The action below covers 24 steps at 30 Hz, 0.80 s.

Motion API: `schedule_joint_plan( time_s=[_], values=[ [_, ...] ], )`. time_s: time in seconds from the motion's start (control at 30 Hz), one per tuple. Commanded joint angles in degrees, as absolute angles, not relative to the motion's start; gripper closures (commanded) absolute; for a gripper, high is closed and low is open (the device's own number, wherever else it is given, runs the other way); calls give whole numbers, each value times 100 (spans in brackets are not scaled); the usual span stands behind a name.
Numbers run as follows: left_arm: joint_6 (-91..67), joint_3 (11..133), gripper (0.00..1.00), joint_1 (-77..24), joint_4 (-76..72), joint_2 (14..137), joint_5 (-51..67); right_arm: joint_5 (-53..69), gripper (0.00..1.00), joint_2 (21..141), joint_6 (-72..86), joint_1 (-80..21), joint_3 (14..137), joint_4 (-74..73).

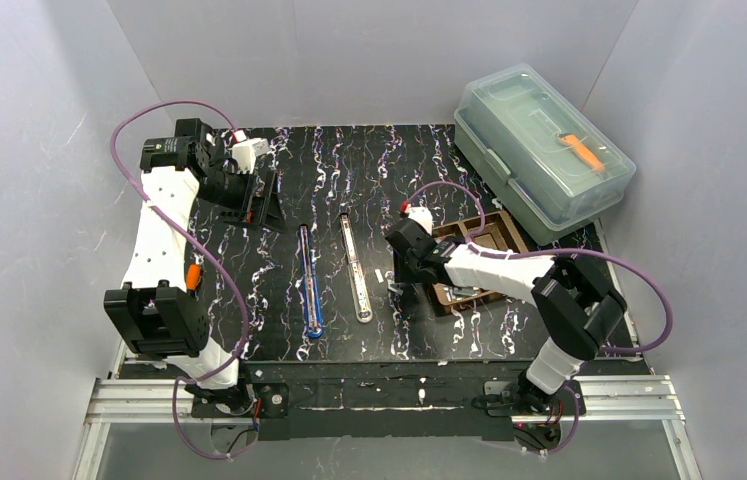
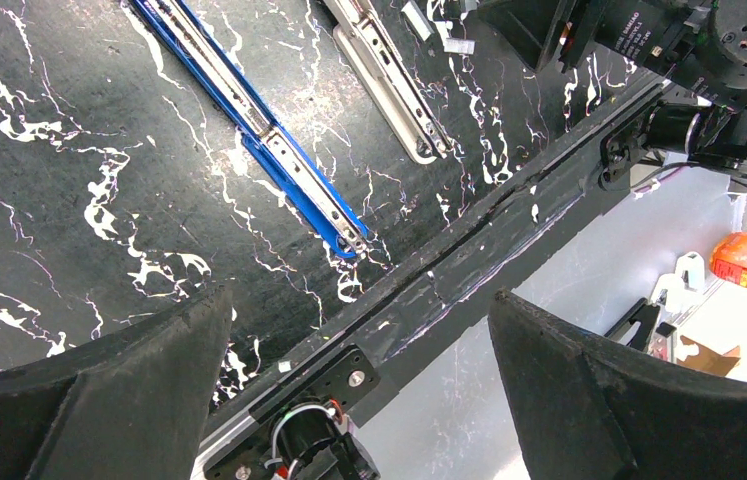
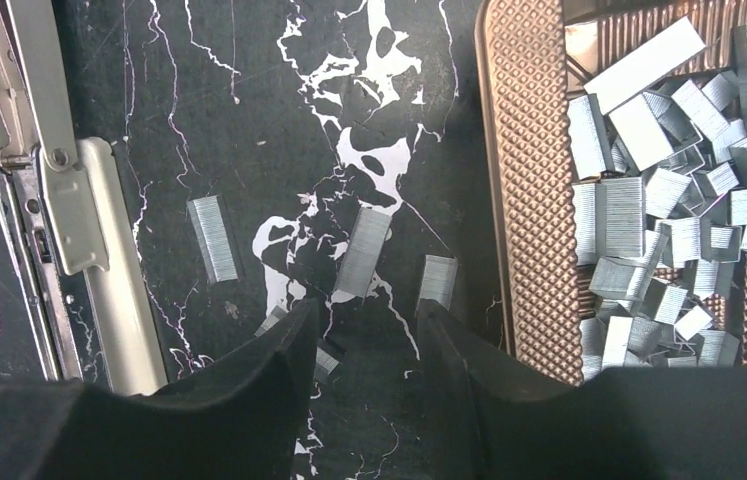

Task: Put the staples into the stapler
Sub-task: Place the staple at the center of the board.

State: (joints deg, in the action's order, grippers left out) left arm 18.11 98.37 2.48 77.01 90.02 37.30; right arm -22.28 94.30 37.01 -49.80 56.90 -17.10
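Note:
Two staplers lie opened flat mid-table: a blue one point(image 1: 309, 282) and a white one point(image 1: 355, 266). Both show in the left wrist view, blue point(image 2: 279, 160) and white point(image 2: 389, 80). Many silvery staples point(image 3: 669, 200) fill a brown tray point(image 3: 519, 200). Three loose staple strips point(image 3: 363, 252) lie on the table between the tray and the white stapler point(image 3: 114, 300); another small piece lies partly under my right gripper's left finger. My right gripper point(image 3: 369, 312) hovers low over these strips, slightly open and empty. My left gripper point(image 2: 354, 305) is wide open and empty, high at the back left point(image 1: 261, 205).
A clear lidded box point(image 1: 544, 150) with an orange-handled tool inside stands at the back right. The brown tray point(image 1: 489, 240) sits just right of my right gripper point(image 1: 401, 282). The table's near edge and rail point(image 1: 379, 385) run along the front.

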Motion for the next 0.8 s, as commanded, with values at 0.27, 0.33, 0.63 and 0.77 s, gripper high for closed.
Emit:
schedule_joint_plan(
  time_s=[0.27, 0.33, 0.63, 0.77],
  values=[
    [1902, 10122, 1, 220, 7946, 8845, 3945, -2520, 50, 8783, 3509, -4606, 5849, -2016],
    [1907, 10101, 1, 220, 7949, 8839, 3963, -2546, 50, 8740, 3470, -4519, 5814, -2034],
    [1916, 9926, 1, 220, 7937, 8780, 4044, -2710, 49, 8440, 3330, -4384, 5838, -2134],
    [1924, 9984, 1, 220, 7937, 8760, 3989, -2696, 49, 8627, 3210, -4228, 6050, -2161]
  ],
)
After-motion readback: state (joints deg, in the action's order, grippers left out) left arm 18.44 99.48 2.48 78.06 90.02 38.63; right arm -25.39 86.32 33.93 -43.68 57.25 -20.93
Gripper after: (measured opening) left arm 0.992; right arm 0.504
